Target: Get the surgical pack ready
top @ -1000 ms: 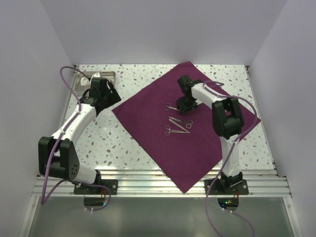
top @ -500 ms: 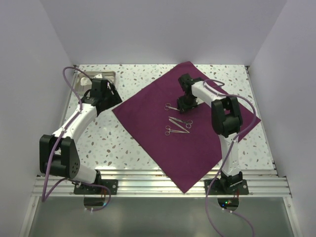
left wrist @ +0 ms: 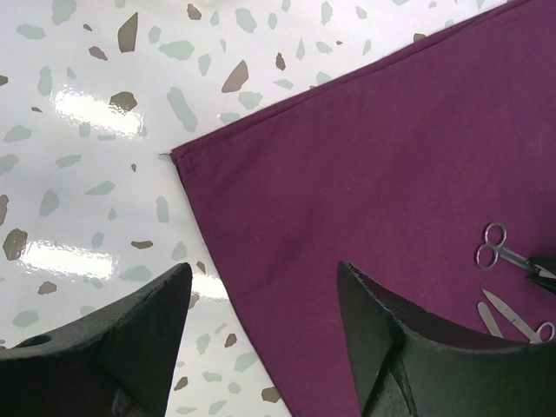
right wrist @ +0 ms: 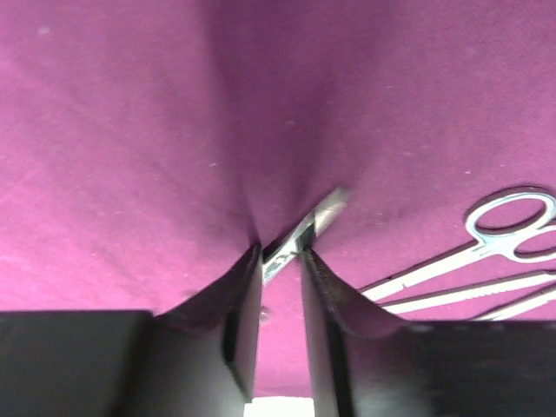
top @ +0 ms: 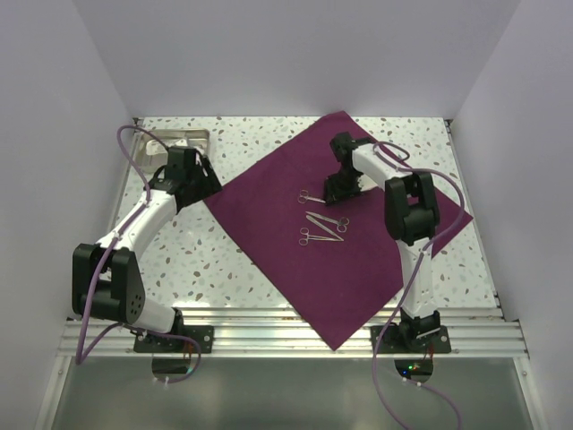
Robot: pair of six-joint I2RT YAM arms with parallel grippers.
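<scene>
Surgical pack (top: 358,260) spread flat, diamond-wise, on table (top: 206,260). Right gripper (right wrist: 281,261) down on cloth, narrow around steel instrument (right wrist: 306,228) (real pinch: cannot tell). Left gripper (left wrist: 261,295) spread wide above pack's left corner.

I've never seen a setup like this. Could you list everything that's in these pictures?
cloth: one, deep purple, spread flat as a square sheet over the table's middle and right.
lone instrument: one, silver, scissor-like, on the cloth.
grouped instruments: two or three (too small to count), silver, together on the cloth, nearer the arms.
tray: one, metal, far left corner of the table.
table: one, white with speckles.
cables: two, purple, one along each arm.
left pincer: black, open, above the cloth's left corner.
right pincer: black, closing on the lone instrument's tip.
</scene>
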